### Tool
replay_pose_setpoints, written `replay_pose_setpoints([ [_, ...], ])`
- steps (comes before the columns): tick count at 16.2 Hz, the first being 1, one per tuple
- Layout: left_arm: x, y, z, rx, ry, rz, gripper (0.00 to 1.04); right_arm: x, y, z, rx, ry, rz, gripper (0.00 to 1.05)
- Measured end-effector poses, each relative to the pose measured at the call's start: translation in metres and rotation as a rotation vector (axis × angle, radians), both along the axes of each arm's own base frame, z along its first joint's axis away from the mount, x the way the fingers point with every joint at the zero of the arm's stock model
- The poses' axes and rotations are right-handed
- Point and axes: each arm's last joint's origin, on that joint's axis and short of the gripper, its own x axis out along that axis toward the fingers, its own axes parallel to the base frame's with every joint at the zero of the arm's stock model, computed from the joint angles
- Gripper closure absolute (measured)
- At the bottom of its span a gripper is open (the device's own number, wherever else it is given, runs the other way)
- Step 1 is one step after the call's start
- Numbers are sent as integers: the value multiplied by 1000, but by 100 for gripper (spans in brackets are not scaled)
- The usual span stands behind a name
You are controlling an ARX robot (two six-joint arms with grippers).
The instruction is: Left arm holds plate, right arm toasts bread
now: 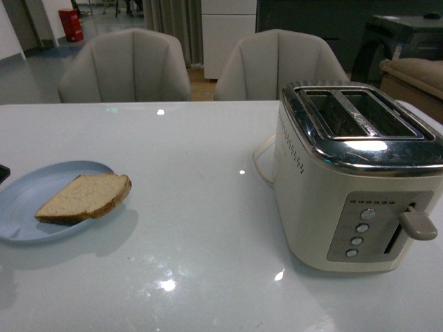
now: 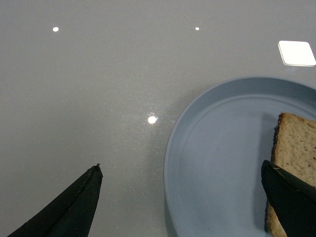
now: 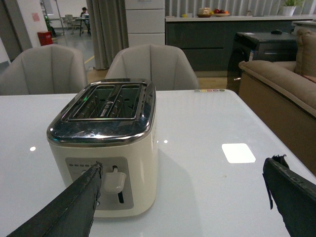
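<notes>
Bread [image 1: 86, 197] lies on the plate [image 1: 28, 200], under one finger of the left hand [image 2: 181, 167], spread apart; closing there risks pinching bread, not rim. Right hand [image 3: 183, 163], also apart, faces the toaster [image 3: 106, 143].

You have a glossy white counter [image 1: 201, 235] carrying a cream toaster [image 1: 311, 200] with a chrome top and its lever side facing you, a pale cord [image 1: 257, 160] curling out just beside the toaster's left wall, and a pale-blue plate [image 1: 28, 204] well apart on that same side.
</notes>
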Motion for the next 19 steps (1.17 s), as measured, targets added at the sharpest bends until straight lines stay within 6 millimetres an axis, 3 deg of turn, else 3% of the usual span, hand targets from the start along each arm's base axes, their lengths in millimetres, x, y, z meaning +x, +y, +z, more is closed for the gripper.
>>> replay_pose_setpoints([
  [14, 32, 6, -59, -19, 43, -5, 7, 0, 0, 0, 0, 0, 0, 6],
  [15, 39, 5, -66, -29, 39, 6, 27, 0, 0, 0, 0, 0, 0, 6],
  [16, 41, 5, -68, -37, 34, 13, 38, 0, 0, 0, 0, 0, 0, 6],
  [19, 45, 7, -66, -39, 17, 31, 59, 0, 0, 0, 0, 0, 0, 6],
])
